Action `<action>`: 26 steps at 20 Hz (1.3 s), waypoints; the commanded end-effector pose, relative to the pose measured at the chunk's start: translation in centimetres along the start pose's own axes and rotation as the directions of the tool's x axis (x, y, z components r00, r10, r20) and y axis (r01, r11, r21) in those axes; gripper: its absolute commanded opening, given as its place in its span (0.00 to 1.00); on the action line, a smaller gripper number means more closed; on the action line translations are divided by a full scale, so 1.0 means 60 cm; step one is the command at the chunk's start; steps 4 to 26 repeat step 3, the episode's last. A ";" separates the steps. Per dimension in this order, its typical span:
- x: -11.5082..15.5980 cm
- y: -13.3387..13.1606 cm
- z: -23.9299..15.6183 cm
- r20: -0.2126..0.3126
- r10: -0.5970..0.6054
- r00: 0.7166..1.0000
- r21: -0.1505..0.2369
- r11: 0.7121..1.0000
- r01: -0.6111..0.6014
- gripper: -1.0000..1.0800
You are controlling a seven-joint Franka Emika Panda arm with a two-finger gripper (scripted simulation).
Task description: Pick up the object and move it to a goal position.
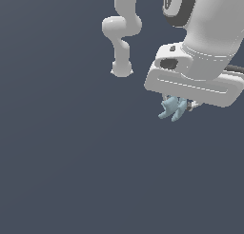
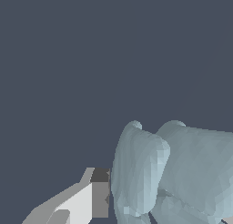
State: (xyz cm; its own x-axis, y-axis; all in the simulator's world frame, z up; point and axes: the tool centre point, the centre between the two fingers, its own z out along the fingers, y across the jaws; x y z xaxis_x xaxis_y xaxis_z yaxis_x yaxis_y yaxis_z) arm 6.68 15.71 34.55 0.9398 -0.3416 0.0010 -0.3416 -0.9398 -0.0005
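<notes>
The object (image 1: pixel 172 109), a small pale blue-grey bunch of curved lobes, sat between the jaws of the gripper (image 1: pixel 178 106), poking out just below the white hand. The jaws looked clamped on it: in the wrist view the object (image 2: pixel 168 173) pressed against one grey finger pad (image 2: pixel 100 193), with the second finger hidden behind the lobes. No shadow or contact with the dark floor (image 1: pixel 71 171) could be made out beneath it, so the pick seemed done and the bunch lifted. What remained, as a judgement, was the carry to the goal; no goal marker showed in either view, so how much travel was left could not be told.

The exterior view gave part of the arm (image 1: pixel 121 33) and how little of the bunch stuck out past the hand. The wrist view alone showed the pad against the lobes and their faceted, rounded surface, which looked liable to twist in the grip.
</notes>
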 end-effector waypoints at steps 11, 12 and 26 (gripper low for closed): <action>-0.001 -0.004 -0.006 0.001 0.001 1.000 -0.001 1.000 -0.001 0.00; -0.001 -0.004 -0.006 0.001 0.001 1.000 -0.001 1.000 -0.001 0.00; -0.001 -0.004 -0.006 0.001 0.001 1.000 -0.001 1.000 -0.001 0.00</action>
